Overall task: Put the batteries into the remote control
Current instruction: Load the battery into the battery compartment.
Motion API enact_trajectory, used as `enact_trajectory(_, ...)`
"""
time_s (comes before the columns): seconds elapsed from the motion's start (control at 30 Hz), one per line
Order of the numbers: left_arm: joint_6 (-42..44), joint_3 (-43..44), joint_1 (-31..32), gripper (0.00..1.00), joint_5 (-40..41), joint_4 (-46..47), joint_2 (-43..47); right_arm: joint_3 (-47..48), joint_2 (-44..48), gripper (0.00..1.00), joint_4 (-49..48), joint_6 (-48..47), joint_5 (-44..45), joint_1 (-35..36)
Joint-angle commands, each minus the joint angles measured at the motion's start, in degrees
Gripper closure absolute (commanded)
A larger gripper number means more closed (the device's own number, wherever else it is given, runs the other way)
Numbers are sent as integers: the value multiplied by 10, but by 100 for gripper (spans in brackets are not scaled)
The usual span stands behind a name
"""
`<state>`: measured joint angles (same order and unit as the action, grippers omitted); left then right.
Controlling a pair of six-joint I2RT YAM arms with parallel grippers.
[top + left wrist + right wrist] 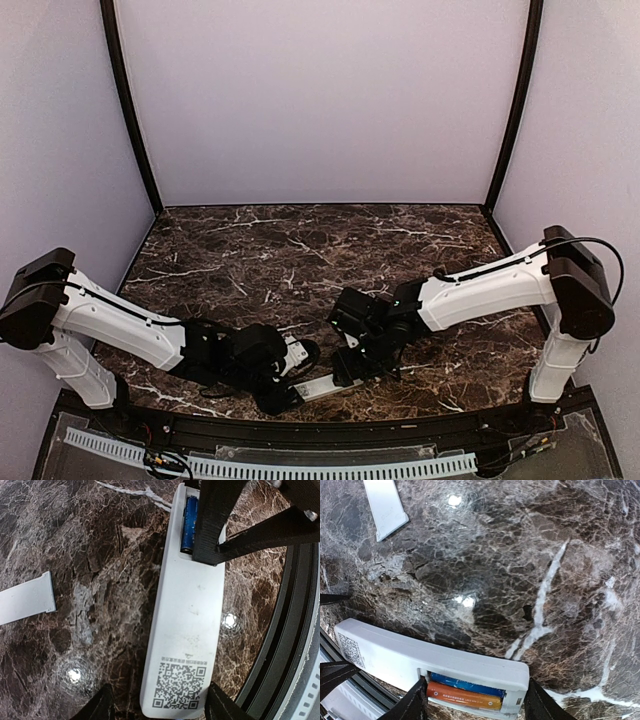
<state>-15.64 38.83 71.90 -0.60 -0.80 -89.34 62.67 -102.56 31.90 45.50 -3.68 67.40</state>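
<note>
Left claw (161, 707), black, straddles the smooth white remote control (187, 615) at its QR end on the veined marble table (520, 555); right claw (475, 702) spans the slim blue and orange batteries (465, 694); whether either claw clamps, I cannot tell

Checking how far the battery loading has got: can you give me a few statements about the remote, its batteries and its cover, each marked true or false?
1. The blue battery and the orange battery both lie in the open compartment of the remote. True.
2. The cover is fitted over the compartment. False: it lies apart from the remote on the table.
3. The remote lies buttons up. False: its back faces up, showing a QR code.
4. The right gripper straddles the remote's compartment end, and the left gripper straddles the QR code end. True.
</note>
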Motion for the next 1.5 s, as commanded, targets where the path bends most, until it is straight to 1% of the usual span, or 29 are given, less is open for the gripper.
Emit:
enact_trajectory(0.0,-1,-20,2,40,-10,-33,-12,-37,-33,37,47,-16,16,3)
enact_trajectory(0.13,-1,-19,2,40,-10,-33,-12,-46,-35,34,55,-16,17,3)
enact_trajectory(0.23,-1,-19,2,40,-10,-33,-13,-47,-34,29,52,-20,17,2)
enact_trajectory(0.33,0,-19,2,40,-10,-33,-13,-46,-30,27,44,-30,10,1)
enact_trajectory(0.63,0,-20,2,40,-11,-33,-12,-72,-18,26,48,-26,8,-20)
enact_trajectory(0.77,0,-19,2,41,-11,-33,-12,-76,-27,30,60,-14,13,-27)
enact_trajectory(0.93,0,-19,2,40,-12,-33,-13,-68,-34,29,73,-14,14,-26)
enact_trajectory(1.03,0,-19,2,40,-11,-33,-14,-56,-35,25,81,-25,13,-25)
enact_trajectory(1.2,0,-19,2,40,-11,-33,-13,-30,-18,16,54,-63,-16,-16)
enact_trajectory(1.27,0,-19,2,40,-12,-33,-14,-22,-13,15,47,-72,-26,-16)
enact_trajectory(1.37,0,-19,2,40,-12,-33,-13,-13,-5,12,44,-78,-28,-16)
enact_trajectory(1.47,0,-19,2,40,-12,-33,-13,-7,0,7,45,-79,-21,-17)
